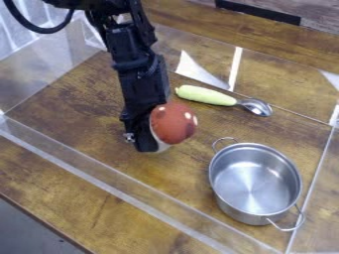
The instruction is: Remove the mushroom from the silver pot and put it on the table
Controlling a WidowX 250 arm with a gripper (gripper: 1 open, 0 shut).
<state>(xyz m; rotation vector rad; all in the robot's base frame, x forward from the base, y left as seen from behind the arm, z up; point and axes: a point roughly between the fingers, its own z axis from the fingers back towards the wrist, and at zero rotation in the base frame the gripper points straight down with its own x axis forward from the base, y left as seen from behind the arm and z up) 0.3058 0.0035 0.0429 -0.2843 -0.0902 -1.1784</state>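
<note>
Jaws clamped on the mushroom (173,123), held just above the tabletop (79,109), left of the silver pot (256,182) and apart from it. Yellow-green spoon (220,97) lying behind, near the back wall.

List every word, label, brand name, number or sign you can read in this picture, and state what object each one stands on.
None: no readable text shows anywhere.
The mushroom, the silver pot, the spoon, the wooden table and the black robot arm all look unmarked at this small picture size.
</note>
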